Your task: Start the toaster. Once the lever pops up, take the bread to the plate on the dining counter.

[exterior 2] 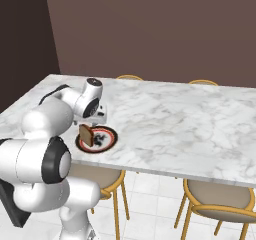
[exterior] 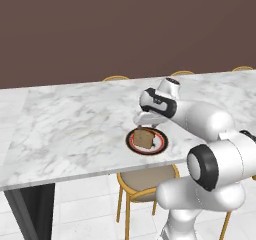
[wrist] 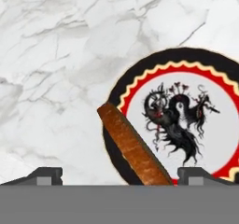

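Observation:
The bread (exterior: 144, 138) (exterior 2: 86, 134) stands on edge on the plate (exterior: 161, 145) (exterior 2: 108, 139), leaning over, near the front edge of the dining counter (exterior: 75, 129) (exterior 2: 175, 124). My gripper (exterior: 145, 120) (exterior 2: 98, 117) hangs just above the slice, open. In the hand view the bread's brown crust edge (wrist: 133, 146) runs slantwise between my spread fingertips (wrist: 46, 174), touching neither, over the plate's dark rim (wrist: 186, 55). The gripper (wrist: 123, 175) has nothing held between its fingers. The toaster is out of view.
Yellow-framed stools stand under the counter's near edge (exterior: 147, 181) (exterior 2: 220, 199), with more stool backs (exterior: 116, 77) (exterior 2: 129, 77) behind the far edge. A brown wall (exterior: 125, 24) closes the back. White marble (wrist: 56, 55) spreads to the left of the plate.

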